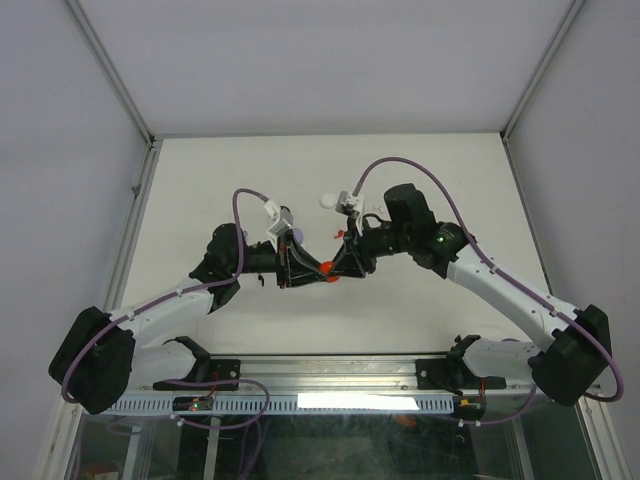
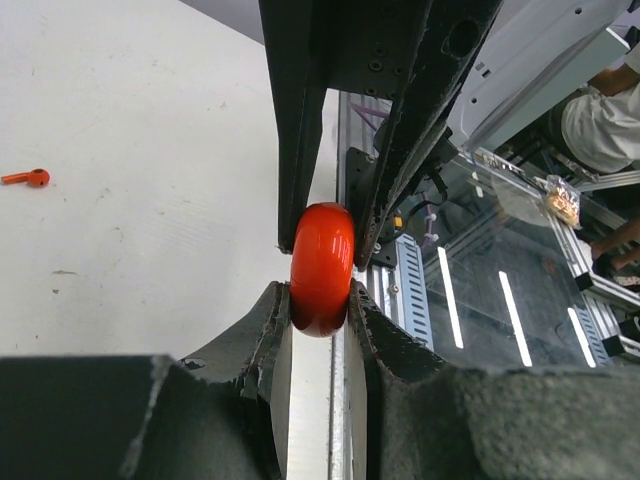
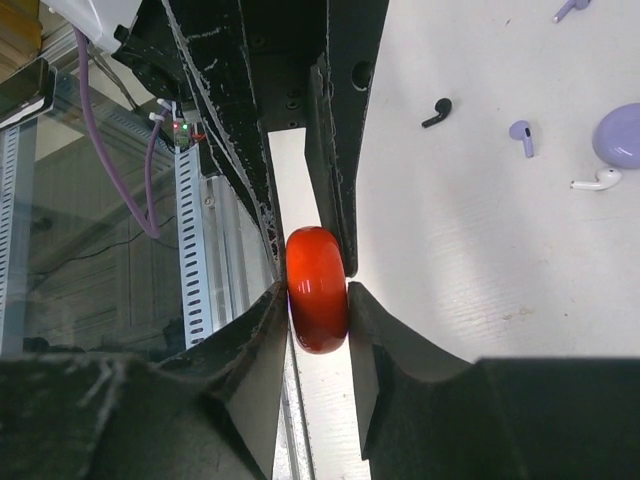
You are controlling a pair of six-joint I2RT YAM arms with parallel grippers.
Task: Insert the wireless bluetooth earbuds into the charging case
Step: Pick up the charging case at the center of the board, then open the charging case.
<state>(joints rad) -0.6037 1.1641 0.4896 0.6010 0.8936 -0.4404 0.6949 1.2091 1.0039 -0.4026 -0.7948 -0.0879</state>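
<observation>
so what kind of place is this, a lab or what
probably a robotics lab test cell: a white table walled in by metal-framed panels, a left arm and right arm bolted to a rail, and a person beyond the glass

That glossy red-orange round plastic case (image 3: 317, 288) is plain, zero pattern. Up and right of it, right wrist view: tiny black stemmed earbud (image 3: 437, 111), lilac stemmed earbud (image 3: 521, 136), white stemmed earbud (image 3: 598, 181), pale lilac round case (image 3: 620, 135). The matte tabletop (image 3: 480, 250) is off-white.
</observation>
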